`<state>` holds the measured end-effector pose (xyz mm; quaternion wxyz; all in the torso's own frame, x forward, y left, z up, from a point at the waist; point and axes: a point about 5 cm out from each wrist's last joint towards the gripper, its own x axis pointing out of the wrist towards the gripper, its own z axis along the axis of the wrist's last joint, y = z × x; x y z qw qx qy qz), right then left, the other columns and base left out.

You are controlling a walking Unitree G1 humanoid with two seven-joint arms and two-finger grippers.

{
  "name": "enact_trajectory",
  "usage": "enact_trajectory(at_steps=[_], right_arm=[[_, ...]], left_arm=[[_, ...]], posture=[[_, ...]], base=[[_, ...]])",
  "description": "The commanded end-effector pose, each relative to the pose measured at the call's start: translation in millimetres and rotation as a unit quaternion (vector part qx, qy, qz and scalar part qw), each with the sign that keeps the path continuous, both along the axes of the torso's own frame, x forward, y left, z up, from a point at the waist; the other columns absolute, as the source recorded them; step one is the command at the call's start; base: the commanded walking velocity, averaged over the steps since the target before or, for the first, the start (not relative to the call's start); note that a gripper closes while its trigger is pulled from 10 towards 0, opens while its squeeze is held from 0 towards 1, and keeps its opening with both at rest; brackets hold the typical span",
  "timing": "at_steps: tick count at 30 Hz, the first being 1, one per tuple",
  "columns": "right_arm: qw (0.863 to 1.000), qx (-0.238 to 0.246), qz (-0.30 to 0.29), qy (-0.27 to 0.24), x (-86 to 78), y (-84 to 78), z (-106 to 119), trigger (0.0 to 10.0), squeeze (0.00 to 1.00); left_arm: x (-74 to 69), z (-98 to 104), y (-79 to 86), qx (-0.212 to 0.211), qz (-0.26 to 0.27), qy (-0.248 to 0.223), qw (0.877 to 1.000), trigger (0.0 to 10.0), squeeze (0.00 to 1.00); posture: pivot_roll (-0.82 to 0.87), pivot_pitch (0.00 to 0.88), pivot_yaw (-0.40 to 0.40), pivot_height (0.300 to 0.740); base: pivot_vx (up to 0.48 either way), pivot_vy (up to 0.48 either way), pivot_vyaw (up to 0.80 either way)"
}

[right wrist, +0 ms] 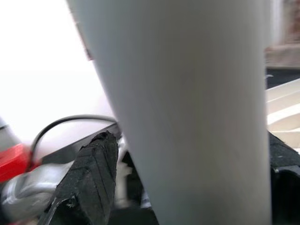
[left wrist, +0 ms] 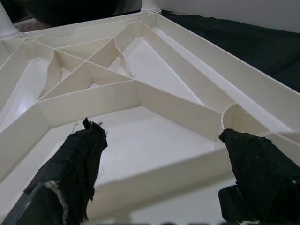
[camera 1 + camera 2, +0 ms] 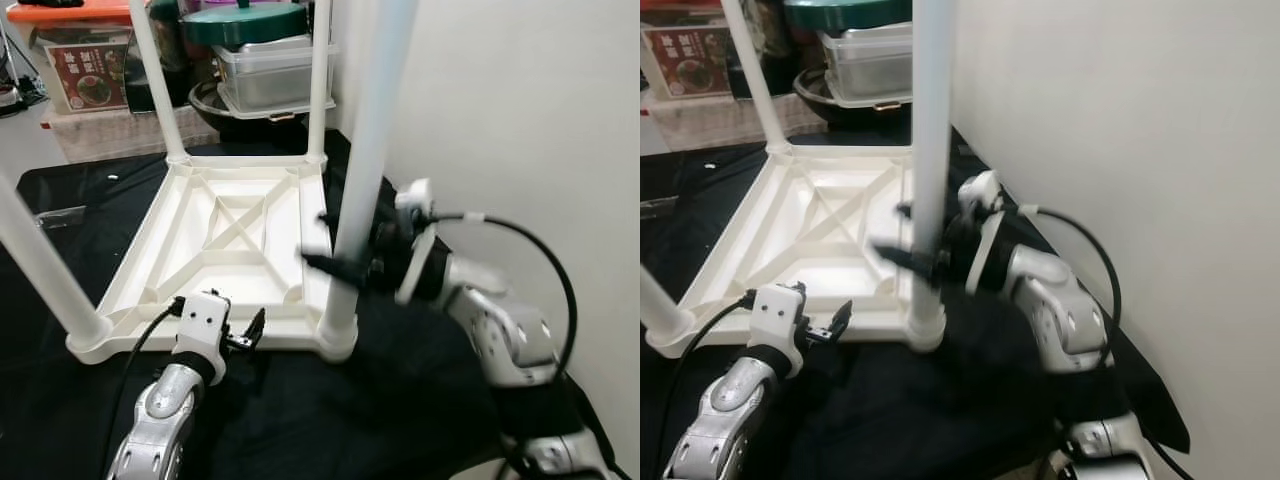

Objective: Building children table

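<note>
A white plastic children's table top (image 3: 240, 230) lies upside down on a black cloth (image 3: 330, 410), its ribbed underside facing up. White legs stand up from its corners. My right gripper (image 3: 318, 240) is open around the near right leg (image 3: 365, 150) low down, one black finger on each side, and that leg (image 1: 187, 108) stands between the fingers (image 1: 89, 183) in the right wrist view. My left gripper (image 3: 235, 335) is open at the table top's near edge, its fingers (image 2: 79, 159) spread apart in front of the rim (image 2: 154, 183).
The near left leg (image 3: 40, 265) and two far legs (image 3: 160, 90) rise from the other corners. Behind the table stand stacked clear plastic boxes under a green lid (image 3: 245, 20) and a box with a red label (image 3: 90, 75). A white wall (image 3: 520, 100) runs close on the right.
</note>
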<state>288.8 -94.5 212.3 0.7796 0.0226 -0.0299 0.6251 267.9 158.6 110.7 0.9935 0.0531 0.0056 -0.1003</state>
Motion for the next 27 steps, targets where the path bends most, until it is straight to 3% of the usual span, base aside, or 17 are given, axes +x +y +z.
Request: enact_trajectory(at_steps=[1,2,5,6,8,10,11,12,14,15,16,17,19,23,24,26,27], right_arm=[[0.999,-0.012,0.051,0.012,-9.7,9.0,-7,7.8,0.00],[0.997,-0.014,0.068,0.024,-19.0,15.0,-16,0.0,0.00],[0.996,-0.028,-0.079,0.036,-0.1,27.6,-34,0.0,0.00],[0.964,-0.044,-0.253,0.066,28.1,17.4,-43,0.0,0.00],[0.964,-0.044,-0.253,0.066,28.1,17.4,-43,0.0,0.00],[0.802,-0.049,-0.578,0.142,55.8,-33.4,-63,0.0,0.00],[0.802,-0.049,-0.578,0.142,55.8,-33.4,-63,0.0,0.00],[0.726,-0.052,-0.672,0.139,50.0,-54.5,-69,0.0,0.00],[0.726,-0.052,-0.672,0.139,50.0,-54.5,-69,0.0,0.00],[0.699,-0.049,-0.702,0.128,41.4,-64.2,-69,0.0,0.00],[0.699,-0.049,-0.702,0.128,41.4,-64.2,-69,0.0,0.00],[0.753,-0.015,-0.648,0.115,27.2,-42.2,-57,10.0,0.00],[0.809,0.019,-0.577,0.110,21.4,-19.0,-45,10.0,0.00],[0.828,0.033,-0.552,0.095,20.4,-12.3,-37,10.0,0.00],[0.841,0.060,-0.532,0.078,20.9,-8.0,-28,10.0,1.00],[0.872,0.073,-0.479,0.067,24.6,-1.5,-19,10.0,1.00],[0.896,0.080,-0.432,0.060,30.6,1.7,-9,10.0,0.00]], left_arm=[[-1.9,-3,3.2,0.011,0.004,0.006,1.000,10.0,0.00],[-2.7,-3,2.3,0.011,0.001,0.007,1.000,10.0,0.00],[-4.0,-5,1.2,0.014,-0.006,0.011,1.000,10.0,0.00],[-3.5,-5,2.3,0.014,-0.004,0.010,1.000,10.0,0.00],[-3.5,-5,2.3,0.014,-0.004,0.010,1.000,10.0,0.00],[-2.5,-4,2.4,0.011,-0.003,0.009,1.000,10.0,0.00],[-2.5,-4,2.4,0.011,-0.003,0.009,1.000,10.0,0.00],[-1.8,-4,1.4,0.011,-0.004,0.009,1.000,10.0,0.00],[-1.8,-4,1.4,0.011,-0.004,0.009,1.000,10.0,0.00],[-1.5,-5,0.6,0.011,-0.005,0.010,1.000,10.0,0.00],[-1.5,-5,0.6,0.011,-0.005,0.010,1.000,10.0,0.00],[-2.1,-6,-2.2,0.009,-0.012,0.012,1.000,10.0,0.00],[-2.5,-7,-3.4,0.009,-0.016,0.015,1.000,10.0,0.00],[-2.0,-7,-3.2,0.009,-0.016,0.015,1.000,10.0,0.00],[-1.1,-7,-3.1,0.009,-0.016,0.015,1.000,10.0,0.00],[0.2,-6,-3.6,0.008,-0.015,0.013,1.000,10.0,0.00],[1.3,-5,-3.7,0.007,-0.015,0.012,1.000,10.0,0.00]], posture=[[0.11,0.000,-0.054,0.740],[0.11,0.000,-0.045,0.740],[0.11,0.000,-0.047,0.740],[0.09,0.000,-0.037,0.740],[0.09,0.000,-0.037,0.740],[0.09,0.000,-0.037,0.740],[0.09,0.000,-0.037,0.740],[0.09,0.000,-0.036,0.740],[0.09,0.000,-0.036,0.740],[0.08,0.000,-0.034,0.740],[0.08,0.000,-0.034,0.740],[0.07,0.000,-0.021,0.740],[0.07,0.000,-0.021,0.740],[0.06,0.000,-0.020,0.740],[0.07,0.000,-0.020,0.740],[0.07,0.000,-0.026,0.740],[0.07,0.000,-0.030,0.740]], base=[[0.000,0.000,0.00],[0.000,0.000,0.00],[0.000,0.000,0.00],[0.000,0.000,0.00],[0.000,0.000,0.00],[0.000,0.000,0.00],[0.000,0.000,0.00],[0.000,0.000,0.00],[0.000,0.000,0.00],[0.000,0.000,0.00],[0.000,0.000,0.00],[0.000,0.000,0.00],[0.000,0.000,0.00],[0.000,0.000,0.00],[0.000,0.000,0.00],[0.000,0.000,0.00],[0.000,0.000,0.00]])
